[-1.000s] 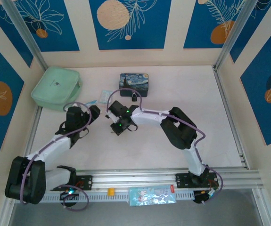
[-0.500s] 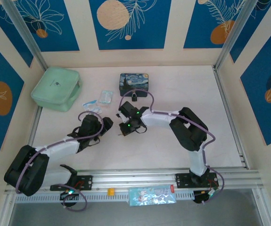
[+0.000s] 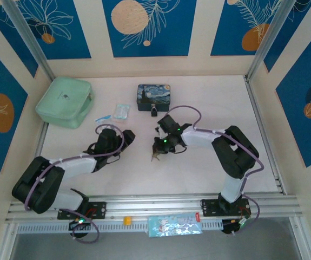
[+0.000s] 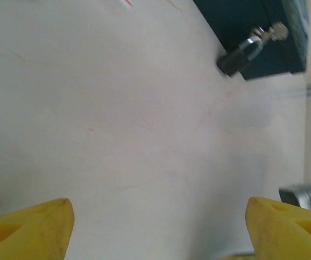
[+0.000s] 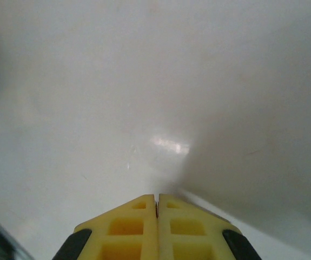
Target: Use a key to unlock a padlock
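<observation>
the padlock (image 3: 153, 111) hangs on the front of the blue tin (image 3: 153, 95) near the far edge of the table (image 3: 214, 103). it looks small, rigid and free to swing, so the wide-spread left gripper (image 3: 126, 135) should pinch its body. the right gripper (image 3: 156, 152) is clamped on the thin, slippery key (image 3: 154, 157).

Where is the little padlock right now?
In the top view, the padlock sits at the near face of the blue tin, far middle of the table.

padlock (image 3: 153, 111) before tin (image 3: 154, 96), packets (image 3: 121, 111) left of it, pouch (image 3: 64, 101) far left
</observation>
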You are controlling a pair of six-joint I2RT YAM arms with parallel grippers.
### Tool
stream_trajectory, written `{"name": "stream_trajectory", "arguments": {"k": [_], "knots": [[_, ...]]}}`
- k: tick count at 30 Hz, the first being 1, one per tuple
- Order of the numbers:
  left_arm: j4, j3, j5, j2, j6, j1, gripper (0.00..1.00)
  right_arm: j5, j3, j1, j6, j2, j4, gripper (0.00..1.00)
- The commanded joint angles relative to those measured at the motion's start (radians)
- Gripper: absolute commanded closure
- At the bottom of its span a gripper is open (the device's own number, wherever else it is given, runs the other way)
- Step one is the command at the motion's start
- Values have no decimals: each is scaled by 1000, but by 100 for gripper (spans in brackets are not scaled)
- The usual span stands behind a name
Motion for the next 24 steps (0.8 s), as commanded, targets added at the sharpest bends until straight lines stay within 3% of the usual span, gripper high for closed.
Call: {"name": "stream_trajectory", "arguments": {"k": [1, 6, 15, 19, 20, 24], "knots": [[97, 25, 22, 12, -2, -46, 17, -137, -34, -42, 125, -60, 107, 100], [194, 33, 30, 59, -3, -72, 17, -169, -86, -102, 192, -106, 195, 100], [138, 89, -5, 66, 64, -70, 16, 13, -135, -110, 182, -118, 46, 99], [120, 104, -11, 64, 79, -68, 15, 169, -123, -60, 88, -177, -86, 55], [117, 106, -14, 64, 83, -67, 15, 231, -113, -38, 54, -198, -120, 48], [114, 110, -25, 62, 94, -63, 15, 391, -49, 2, -55, -210, -211, 42]]}}
